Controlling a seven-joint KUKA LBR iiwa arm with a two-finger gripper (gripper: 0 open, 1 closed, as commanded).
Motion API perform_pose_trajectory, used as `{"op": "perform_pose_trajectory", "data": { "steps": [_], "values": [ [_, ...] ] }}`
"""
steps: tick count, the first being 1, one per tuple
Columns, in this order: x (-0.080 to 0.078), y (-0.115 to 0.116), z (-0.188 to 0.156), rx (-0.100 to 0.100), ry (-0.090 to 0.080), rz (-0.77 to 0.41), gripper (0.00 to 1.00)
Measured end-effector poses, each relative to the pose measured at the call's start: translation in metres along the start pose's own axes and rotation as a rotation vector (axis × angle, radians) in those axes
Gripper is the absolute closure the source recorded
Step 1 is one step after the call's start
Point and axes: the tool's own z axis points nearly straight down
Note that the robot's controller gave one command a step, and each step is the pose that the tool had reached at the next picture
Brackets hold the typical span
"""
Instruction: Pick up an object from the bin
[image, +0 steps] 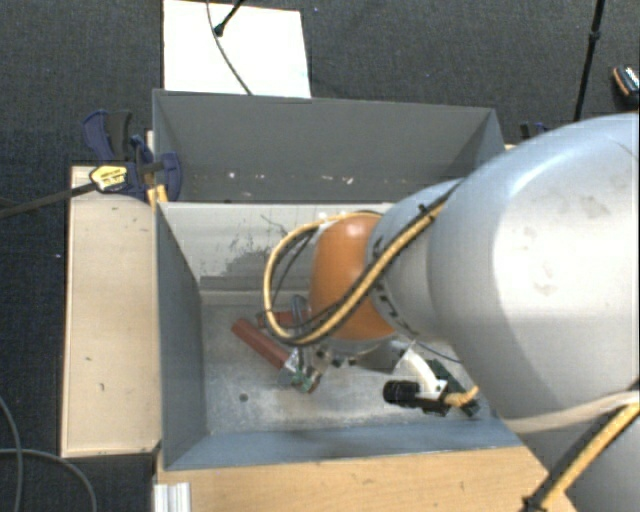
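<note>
Place: robotics lab or test cell.
Arm: large grey industrial robot arm (540, 280), cabled, entering from right.
Bin: bare grey metal bin (180, 330), scuffed floor inside.
Floor: dark carpet (60, 60), loose cable (40, 200) at left.

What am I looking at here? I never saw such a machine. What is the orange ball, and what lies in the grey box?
One camera looks down from above, slightly sideways. The big pale body entering from the right is a robot arm; the orange ball is a cover on its wrist, with cables beside it. The grey box is a metal bin. On its floor lies a red-brown stick-like thing; the black-and-white piece is part of the arm's tool. The jaws hang low beside the stick; whether they hold anything I cannot tell.
</note>
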Motion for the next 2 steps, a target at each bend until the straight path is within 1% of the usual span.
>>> {"op": "perform_pose_trajectory", "data": {
  "steps": [1,2],
  "values": [
    [-0.001,0.0,-0.012,-0.003,-0.003,0.0,1.0],
    [-0.002,0.001,-0.054,-0.006,-0.005,-0.005,1.0]
  ]
}}
